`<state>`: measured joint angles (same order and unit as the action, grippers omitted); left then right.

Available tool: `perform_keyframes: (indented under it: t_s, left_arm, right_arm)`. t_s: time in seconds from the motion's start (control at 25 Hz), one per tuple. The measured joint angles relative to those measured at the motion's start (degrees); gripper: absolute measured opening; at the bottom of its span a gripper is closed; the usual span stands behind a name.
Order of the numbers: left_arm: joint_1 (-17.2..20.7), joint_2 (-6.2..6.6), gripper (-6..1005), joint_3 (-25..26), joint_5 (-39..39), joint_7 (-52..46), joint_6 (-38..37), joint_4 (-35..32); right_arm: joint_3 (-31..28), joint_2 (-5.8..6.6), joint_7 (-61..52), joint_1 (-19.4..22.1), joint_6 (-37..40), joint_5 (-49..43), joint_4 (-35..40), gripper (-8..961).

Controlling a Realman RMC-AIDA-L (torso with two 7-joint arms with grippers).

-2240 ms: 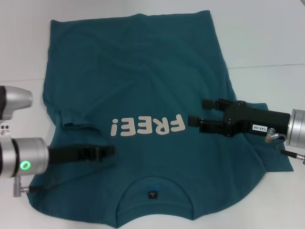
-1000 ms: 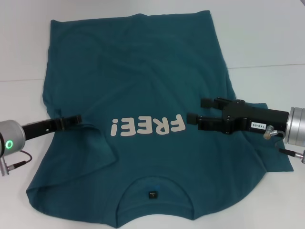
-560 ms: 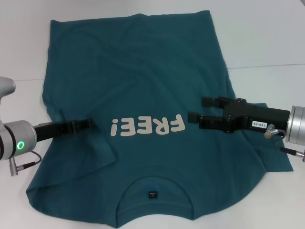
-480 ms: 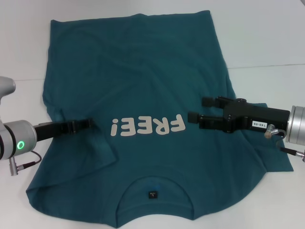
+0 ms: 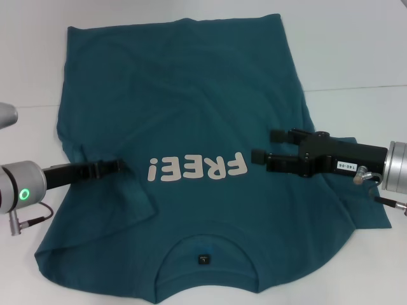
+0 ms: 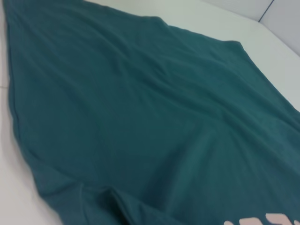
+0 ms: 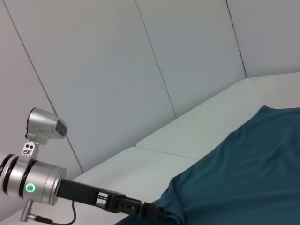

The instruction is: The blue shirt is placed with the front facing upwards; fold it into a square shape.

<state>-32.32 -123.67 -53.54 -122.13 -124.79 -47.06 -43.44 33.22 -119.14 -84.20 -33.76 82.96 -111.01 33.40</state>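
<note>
Teal blue shirt (image 5: 191, 127) spread face-up on white counter (image 5: 356, 51), barely folded. Left gripper (image 5: 114, 166) jaws clamped on sleeve fold; right gripper (image 5: 262, 147) jaws apart above chest. Folding mostly ahead.

Blue shirt (image 5: 191, 127) lies flat, "FREE!" lettering up, left sleeve rumpled.

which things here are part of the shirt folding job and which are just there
Part of the job:
- blue shirt, spread front up
- left hand, at the shirt's left sleeve fold
- right hand, open over the shirt beside the lettering

Just there:
- white table
- grey wall panels
</note>
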Motion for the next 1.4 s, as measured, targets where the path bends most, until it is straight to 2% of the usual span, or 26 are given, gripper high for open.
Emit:
perform_keyframes:
  t_s: [0.88, 1.4]
  left_arm:
    - [0.11, 0.09, 759, 0.74, -4.17, -1.21, 0.32, -0.43]
    - [-4.67, -0.13, 758, 0.26, -4.13, -0.36, 3.64, 3.56]
  right_arm:
    - [0.00, 0.06, -0.01, -0.16, 0.20, 0.20, 0.11, 940]
    - [0.00, 0.07, -0.53, 0.32, 0.48, 0.14, 1.13, 941]
